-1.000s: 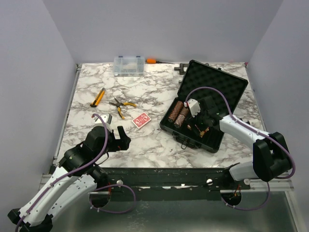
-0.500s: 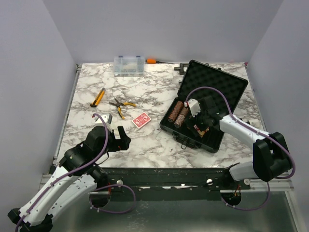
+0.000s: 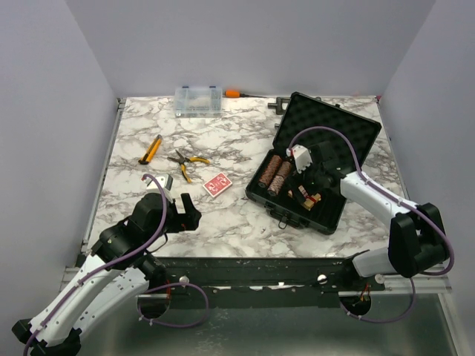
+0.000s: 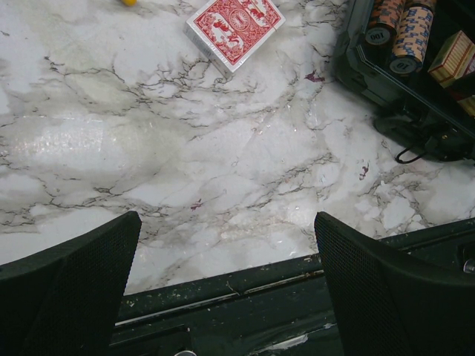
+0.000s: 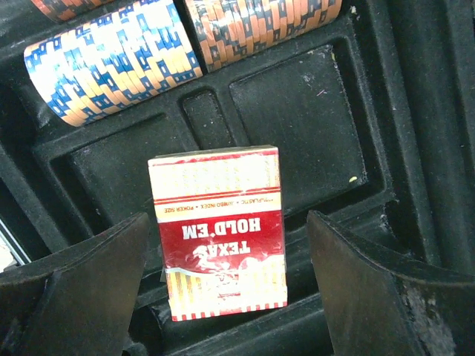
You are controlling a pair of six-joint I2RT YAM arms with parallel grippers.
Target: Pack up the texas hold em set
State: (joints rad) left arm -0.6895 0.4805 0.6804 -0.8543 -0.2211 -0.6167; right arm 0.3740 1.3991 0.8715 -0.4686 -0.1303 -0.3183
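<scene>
The black case lies open at the right of the table, with two chip rolls in its left slots. They also show in the right wrist view. A "Texas Hold'em" card deck leans in a foam slot of the case. My right gripper is open around it, with its fingers apart from the deck. A second, red-backed deck lies on the marble left of the case and shows in the left wrist view. My left gripper is open and empty at the near table edge.
A clear organizer box and an orange-handled screwdriver sit at the back. Yellow-handled pliers and a yellow-handled tool lie at the left middle. The case's corner shows in the left wrist view.
My right gripper has lifted and drawn back toward the case lid, leaving the card deck in the case. The left arm has not moved.
</scene>
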